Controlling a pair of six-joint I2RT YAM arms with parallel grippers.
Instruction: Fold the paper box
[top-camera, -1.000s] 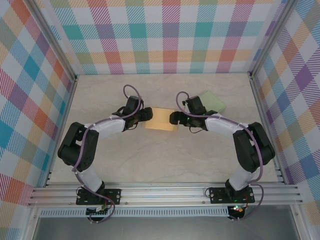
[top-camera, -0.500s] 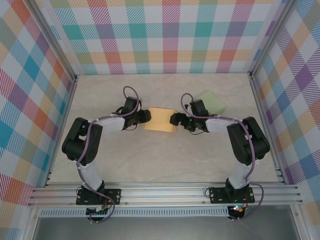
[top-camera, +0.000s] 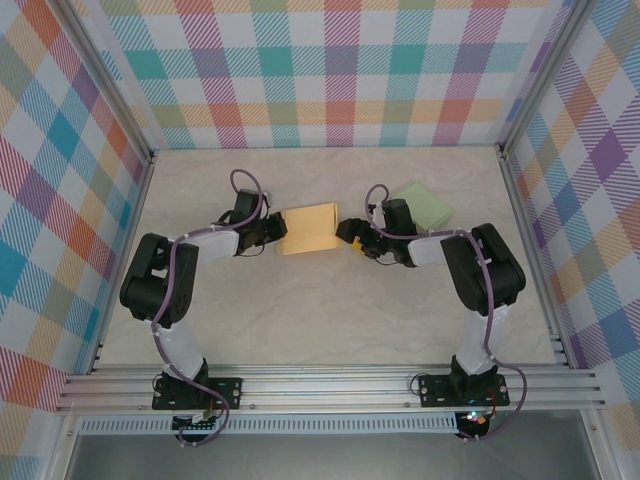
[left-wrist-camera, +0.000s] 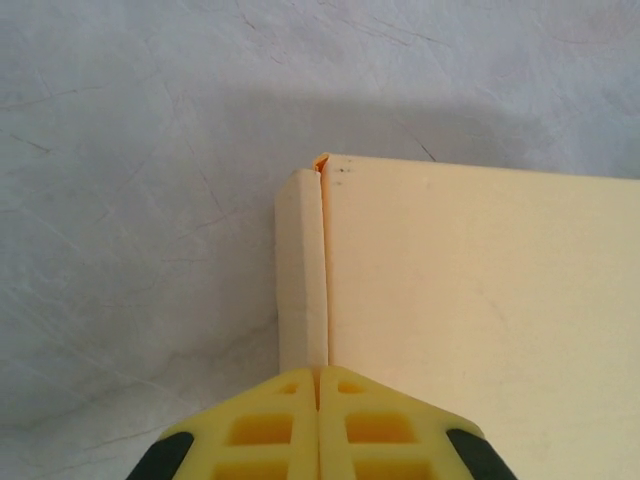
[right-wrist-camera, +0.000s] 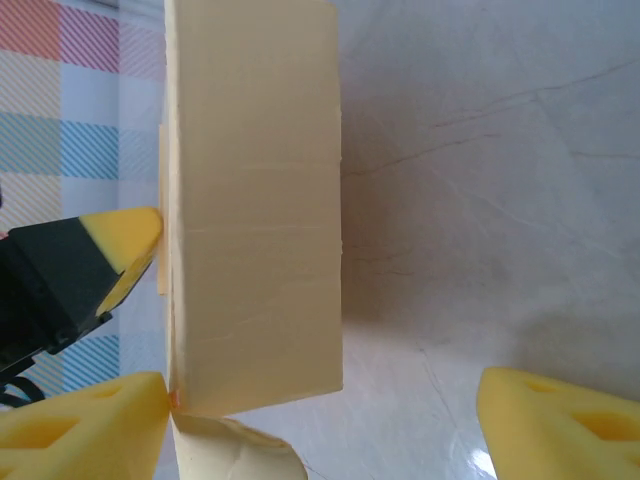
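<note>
One tan paper box (top-camera: 308, 229) is sitting at the far middle of the table (top-camera: 300, 330), between the two grippers. One pale green paper piece (top-camera: 427, 203) is lying near it to the right, on the far side of the right arm. The left gripper (left-wrist-camera: 320, 385) is pressing its fingers fully together at the box's left edge, where a narrow flap (left-wrist-camera: 302, 270) is standing beside the main panel; whether any paper is being nipped between them cannot be told. The right gripper (right-wrist-camera: 320, 395) is gaping wide at the box's right end, one finger (right-wrist-camera: 90, 430) touching the paper and the other well apart. The box is looking light and thin, stiff only along its creases, so it is probably going to slide on the smooth top and crumple under a hard pinch. The flap edges and creased corners are offering the safest holds.
</note>
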